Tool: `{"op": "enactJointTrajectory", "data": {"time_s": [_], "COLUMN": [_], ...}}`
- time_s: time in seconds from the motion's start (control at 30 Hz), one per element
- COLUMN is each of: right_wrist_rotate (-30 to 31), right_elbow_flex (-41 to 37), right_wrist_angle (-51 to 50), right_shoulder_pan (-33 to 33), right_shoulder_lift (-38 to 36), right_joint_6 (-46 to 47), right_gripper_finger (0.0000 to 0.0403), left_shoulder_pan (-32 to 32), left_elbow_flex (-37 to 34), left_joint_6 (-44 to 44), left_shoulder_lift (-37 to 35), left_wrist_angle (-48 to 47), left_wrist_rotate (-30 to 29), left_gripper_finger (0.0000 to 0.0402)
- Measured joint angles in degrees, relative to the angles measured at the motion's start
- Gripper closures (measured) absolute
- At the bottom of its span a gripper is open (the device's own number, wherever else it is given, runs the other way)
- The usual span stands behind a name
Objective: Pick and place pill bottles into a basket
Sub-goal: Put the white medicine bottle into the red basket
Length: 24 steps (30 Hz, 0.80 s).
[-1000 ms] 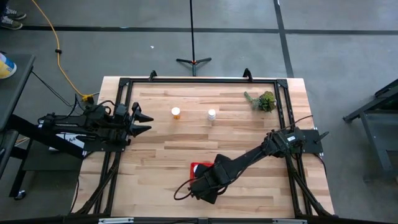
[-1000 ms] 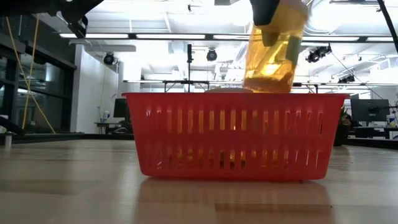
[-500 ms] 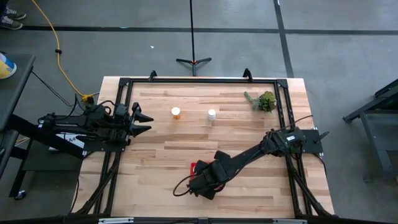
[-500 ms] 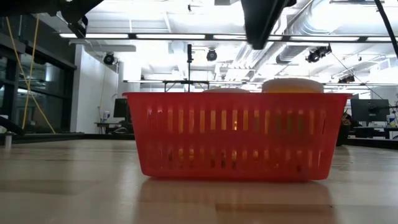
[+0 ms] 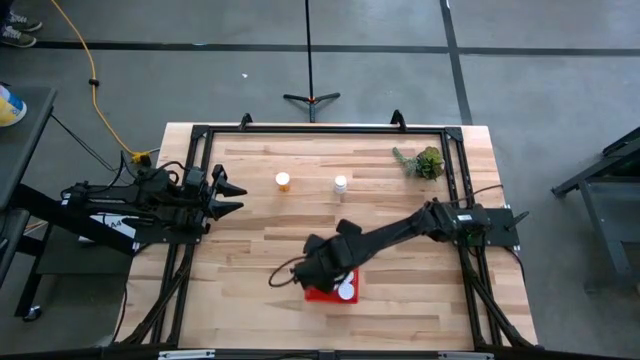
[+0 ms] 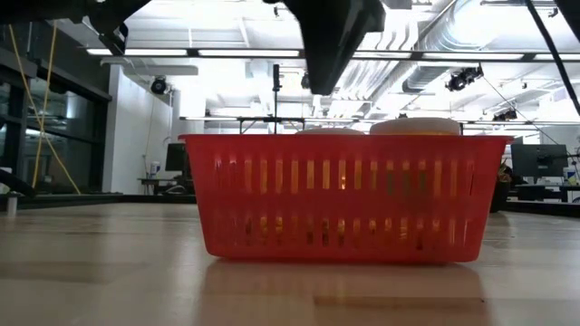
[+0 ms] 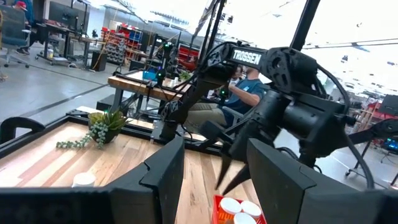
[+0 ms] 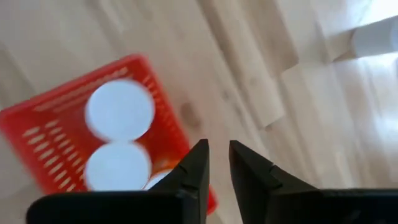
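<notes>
Red basket (image 5: 322,293) just beside right end effector (image 5: 308,270), fingers nearly together, empty.

Red meshed basket (image 6: 344,195); white-capped orange bottles (image 5: 283,181); green leafy clump (image 5: 427,161); pale striped wood table (image 5: 260,250).

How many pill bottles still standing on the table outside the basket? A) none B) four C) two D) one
C: in the high view two pill bottles stand on the far part of the table, apart from the red basket near the front edge.
</notes>
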Motion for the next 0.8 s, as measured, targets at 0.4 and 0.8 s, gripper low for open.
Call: {"op": "enactJointTrajectory", "data": {"time_s": [0.4, 0.8], "right_wrist_rotate": [-4.0, -9.2], "right_elbow_flex": [0.0, 0.0], "right_wrist_angle": [-0.7, -0.9], "right_shoulder_pan": [-12.3, -27.2], "right_shoulder_lift": [0.0, 0.0], "right_joint_6": [-13.6, -25.4], "right_gripper_finger": [0.0232, 0.0106], "left_shoulder_pan": [0.0, 0.0], "left_elbow_flex": [0.0, 0.0], "left_joint_6": [1.6, 2.5], "left_shoulder_lift": [0.0, 0.0], "left_wrist_angle": [0.0, 0.1], "left_wrist_rotate": [-2.6, -2.6], "left_gripper_finger": [0.019, 0.019]}}
